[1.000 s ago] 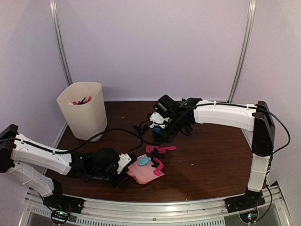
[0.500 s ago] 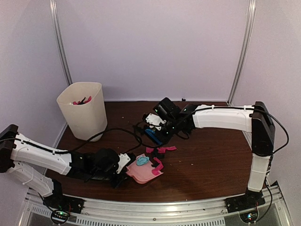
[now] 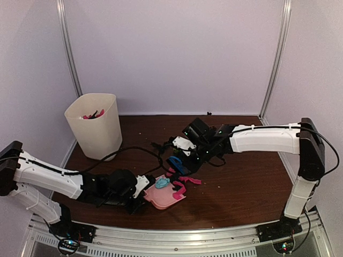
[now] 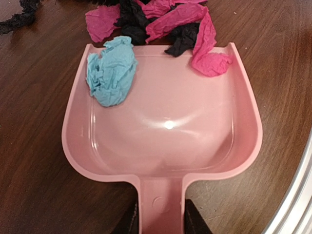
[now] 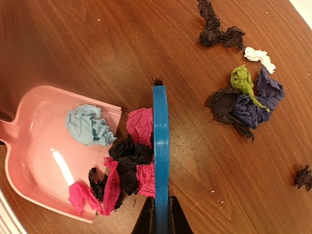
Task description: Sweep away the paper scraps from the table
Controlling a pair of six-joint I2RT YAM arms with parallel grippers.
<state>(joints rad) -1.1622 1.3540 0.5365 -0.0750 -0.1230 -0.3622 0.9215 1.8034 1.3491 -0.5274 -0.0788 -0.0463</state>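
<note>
My left gripper (image 3: 143,188) is shut on the handle of the pink dustpan (image 4: 165,126), which lies flat on the table (image 3: 236,187). A light blue scrap (image 4: 112,70) sits inside the pan. My right gripper (image 5: 160,214) is shut on the blue hand brush (image 5: 160,146), which stands edge-on against a pile of pink and black scraps (image 5: 129,161) at the pan's mouth. One pink scrap (image 4: 212,63) lies over the pan's lip. Behind the brush lie green, dark blue and black scraps (image 5: 248,102), a white scrap (image 5: 258,56) and black scraps (image 5: 219,31).
A cream waste bin (image 3: 96,126) holding pink and black scraps stands at the back left. A black cable (image 3: 134,150) crosses the table between bin and brush. The silver rail (image 3: 177,235) runs along the front edge. One black scrap (image 5: 303,176) lies apart.
My right arm has moved the brush toward the front, pushing the pink and black scraps up to the dustpan's mouth. The left arm and dustpan have stayed in place.
</note>
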